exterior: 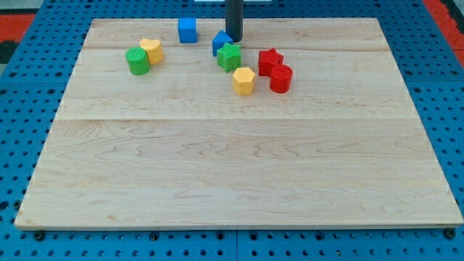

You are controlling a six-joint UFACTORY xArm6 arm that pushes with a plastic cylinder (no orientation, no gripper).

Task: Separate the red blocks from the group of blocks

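Observation:
My tip [234, 40] is at the view's top centre, touching or just behind a blue block [220, 42], which partly hides it. A green star-shaped block [230, 56] sits just below that blue block. A red star-shaped block [270, 61] and a red cylinder [280, 78] lie together to the right of the green star. A yellow hexagonal block [243, 80] sits below the green star, left of the red cylinder. The tip is up and left of both red blocks, not touching them.
A blue cube [188, 30] stands to the left of the tip near the board's top edge. A yellow block [152, 50] and a green cylinder [137, 61] touch each other further left. The wooden board [232, 167] lies on a blue pegboard.

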